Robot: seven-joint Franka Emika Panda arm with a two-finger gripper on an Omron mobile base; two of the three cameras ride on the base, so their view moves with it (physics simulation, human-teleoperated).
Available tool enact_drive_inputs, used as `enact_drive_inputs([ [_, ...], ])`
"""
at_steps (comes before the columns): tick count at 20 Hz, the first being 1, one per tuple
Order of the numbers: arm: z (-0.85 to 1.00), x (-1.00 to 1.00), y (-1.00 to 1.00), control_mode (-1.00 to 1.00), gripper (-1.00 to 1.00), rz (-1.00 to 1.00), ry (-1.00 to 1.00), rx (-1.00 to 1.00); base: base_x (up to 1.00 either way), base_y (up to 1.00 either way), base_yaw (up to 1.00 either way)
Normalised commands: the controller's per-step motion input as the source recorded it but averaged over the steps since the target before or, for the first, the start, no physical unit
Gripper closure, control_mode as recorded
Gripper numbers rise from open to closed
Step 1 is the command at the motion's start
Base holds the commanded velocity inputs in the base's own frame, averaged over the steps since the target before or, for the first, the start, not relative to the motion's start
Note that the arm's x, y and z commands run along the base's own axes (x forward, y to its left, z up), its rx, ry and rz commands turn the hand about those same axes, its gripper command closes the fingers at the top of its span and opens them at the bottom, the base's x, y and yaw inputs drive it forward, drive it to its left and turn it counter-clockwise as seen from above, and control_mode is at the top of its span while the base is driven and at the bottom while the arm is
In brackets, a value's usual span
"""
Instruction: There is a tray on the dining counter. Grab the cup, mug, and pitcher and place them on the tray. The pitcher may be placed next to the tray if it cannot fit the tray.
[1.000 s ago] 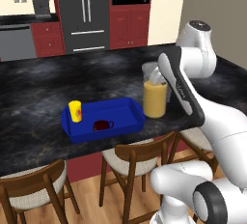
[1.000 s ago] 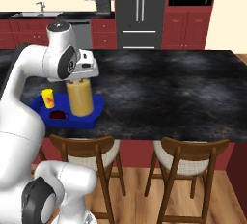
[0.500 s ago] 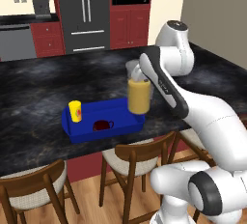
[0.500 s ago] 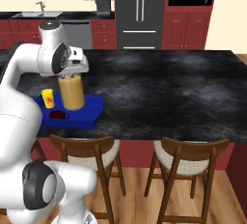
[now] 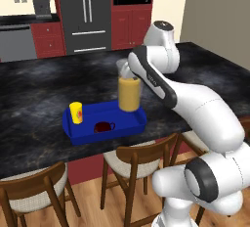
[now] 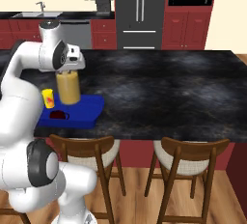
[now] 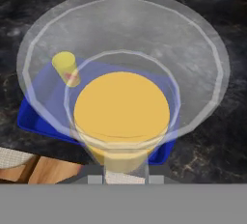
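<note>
A tall clear pitcher (image 5: 129, 92) of orange liquid hangs upright over the right end of the blue tray (image 5: 78, 134) on the dining counter (image 5: 39, 89). The gripper (image 5: 125, 71) grips it by the handle, jaws parted around it. Straight below lies bare tray floor. The yellow cup (image 5: 75, 112) and dark red mug (image 5: 103, 126) stand in the tray further left, apart from the pitcher. Nothing seems to block a straight descent.
</note>
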Motion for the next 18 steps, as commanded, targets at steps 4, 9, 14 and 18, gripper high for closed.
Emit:
enact_drive_inputs([
  [4, -0.15, 0.47, 0.0, -1.0, 1.0, 0.0, 0.0, 0.0, 0.0, 0.0, 0.0],
  [9, -0.34, 0.06, -0.03, -1.0, 1.0, 0.02, 0.0, 0.02, 0.0, 0.0, 0.0],
  [14, -0.35, 0.08, -0.08, -1.0, 1.0, 0.02, 0.0, 0.02, 0.0, 0.0, 0.0],
  [18, -0.27, 0.17, -0.17, -1.0, 1.0, 0.0, 0.0, 0.0, 0.0, 0.0, 0.0],
])
